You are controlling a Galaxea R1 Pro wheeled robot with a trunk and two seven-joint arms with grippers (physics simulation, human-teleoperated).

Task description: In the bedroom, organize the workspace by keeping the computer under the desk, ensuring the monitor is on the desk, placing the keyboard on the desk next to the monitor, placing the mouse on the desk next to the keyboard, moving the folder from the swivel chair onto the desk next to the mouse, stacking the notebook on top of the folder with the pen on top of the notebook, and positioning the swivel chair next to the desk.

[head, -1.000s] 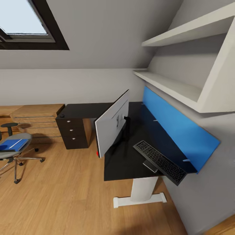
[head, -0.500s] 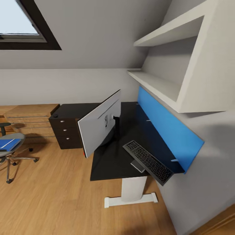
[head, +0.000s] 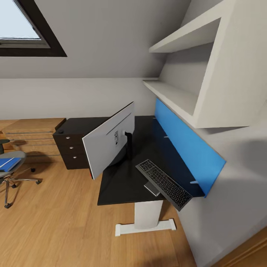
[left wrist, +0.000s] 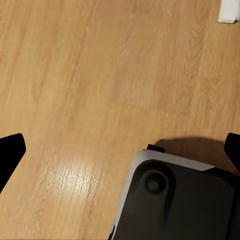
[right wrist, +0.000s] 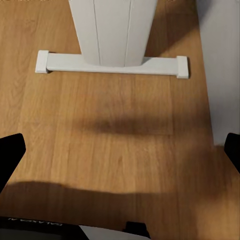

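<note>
Head view now, and the black table [head: 128,185] sits in the middle of the frame, running back toward the far wall on a white pedestal leg [head: 147,214] with a flat white foot. The monitor [head: 107,141] stands on it left of centre, its pale grey back turned to the camera, tilted and overhanging the table's left edge. Just right of it, lower centre, the keyboard [head: 163,184] — dark, lying at a slant near the table's front right corner, one end sticking out past the edge. A small grey slab [head: 152,189] lies tucked just under the keyboard's near side; what it is I can't tell.

A blue panel [head: 185,148] runs along the wall on the table's right side, with white shelves [head: 174,97] above it in the upper right. Behind the monitor, a dark drawer unit [head: 70,152] stands on the wooden floor [head: 55,222].

Far left edge, mid-height: the swivel chair [head: 11,170], well apart from the table, with the blue folder [head: 8,163] lying on its seat, cut off by the frame.

Left wrist view: the gripper's [left wrist: 120,150] dark fingertips sit at opposite edges of the frame — spread wide, nothing between them but floor, with the robot's dark base [left wrist: 175,200] at the lower right.

Right wrist view: same story, the right gripper [right wrist: 120,155] spread wide and holding nothing, fingertips at the lower corners, with the table's white foot [right wrist: 112,64] across the top.
</note>
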